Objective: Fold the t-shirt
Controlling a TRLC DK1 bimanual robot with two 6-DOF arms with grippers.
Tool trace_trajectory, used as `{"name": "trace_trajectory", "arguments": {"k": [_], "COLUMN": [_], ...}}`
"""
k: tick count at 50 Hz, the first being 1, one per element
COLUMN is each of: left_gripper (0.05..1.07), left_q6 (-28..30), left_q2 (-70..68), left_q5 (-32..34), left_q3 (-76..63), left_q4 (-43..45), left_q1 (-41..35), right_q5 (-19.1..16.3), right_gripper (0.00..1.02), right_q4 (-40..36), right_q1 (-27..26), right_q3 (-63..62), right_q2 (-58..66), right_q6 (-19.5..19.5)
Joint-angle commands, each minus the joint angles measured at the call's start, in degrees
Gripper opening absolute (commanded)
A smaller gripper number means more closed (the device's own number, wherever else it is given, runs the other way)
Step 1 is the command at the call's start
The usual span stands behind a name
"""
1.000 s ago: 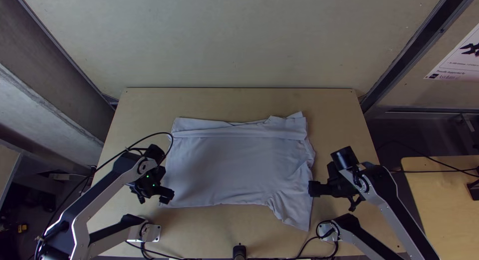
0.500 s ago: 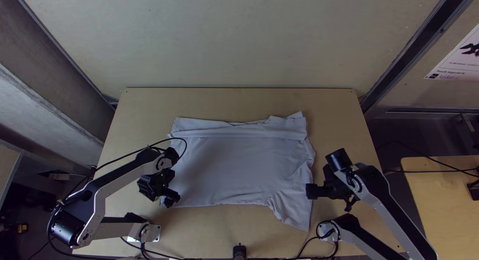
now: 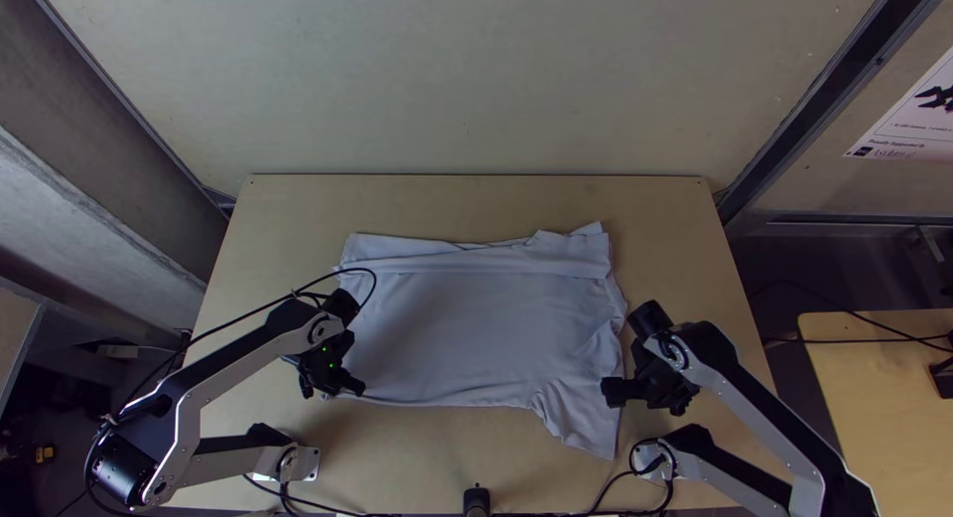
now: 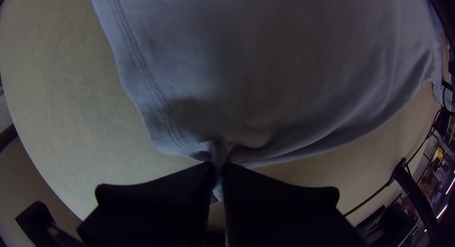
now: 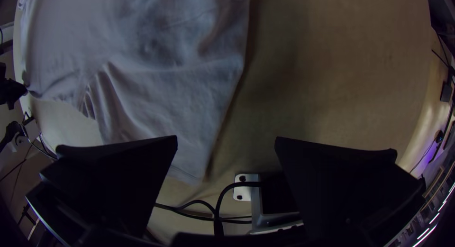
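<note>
The pale t-shirt point(image 3: 476, 328) lies spread on the table, its far side folded over in a strip and a sleeve point(image 3: 586, 418) pointing to the near right. At its near left corner is my left gripper point(image 3: 352, 385); in the left wrist view the left gripper point(image 4: 218, 173) is shut on that hemmed corner, the cloth point(image 4: 284, 86) bunching between the fingers. My right gripper point(image 3: 613, 392) hangs over the shirt's right edge by the sleeve. The right wrist view has the right gripper point(image 5: 226, 145) wide open above sleeve point(image 5: 180, 133) and table, nothing between its fingers.
Bare wooden table point(image 3: 467, 204) lies beyond the shirt. Black cables point(image 3: 397, 514) run along the near edge between the arm bases, around a small black post point(image 3: 476, 501). A second table point(image 3: 874, 378) stands at the right.
My left gripper has moved right to the shirt's near left corner and taken hold of it, pulling the near edge slightly. The right gripper has shifted a little toward the near edge.
</note>
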Motion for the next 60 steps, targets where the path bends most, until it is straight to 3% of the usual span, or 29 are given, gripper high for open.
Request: {"name": "trace_trajectory", "arguments": {"k": [1,10,17,26,31,41,49,60], "left_gripper": [0.08,0.08,0.08,0.08,0.08,0.08,0.08,0.08], "left_q6": [0.49,0.22,0.31,0.58,0.75,0.84,1.10,2.60], "left_q2": [-1.06,-1.50,-1.85,-1.94,-2.11,-3.26,-6.51,-9.85], "left_q5": [-0.17,-0.17,-0.08,-0.08,-0.08,0.00,1.41,1.59], "left_q3": [-0.02,0.33,0.50,0.68,0.59,-0.11,1.38,3.58], "left_q4": [-0.54,-0.63,-0.45,-0.19,-0.28,-0.19,-0.28,-0.54], "left_q1": [0.64,0.81,0.81,1.25,2.13,3.27,5.12,9.34], "right_q5": [-0.19,-0.28,-0.45,-0.45,-0.28,-0.28,-0.10,2.45], "right_gripper": [0.92,0.92,0.79,0.48,0.03,0.03,0.03,0.03], "right_q4": [1.13,3.85,6.40,8.69,12.56,12.12,10.45,6.49], "right_q1": [1.85,2.90,3.96,6.07,6.77,7.12,3.96,-2.37], "right_q3": [-2.12,-1.68,-1.68,-2.03,-1.85,0.43,3.59,6.14], "right_q2": [3.37,9.96,13.21,15.32,13.92,9.26,4.86,2.05], "right_q6": [0.38,0.38,0.56,0.91,0.82,2.76,2.49,-1.81]}}
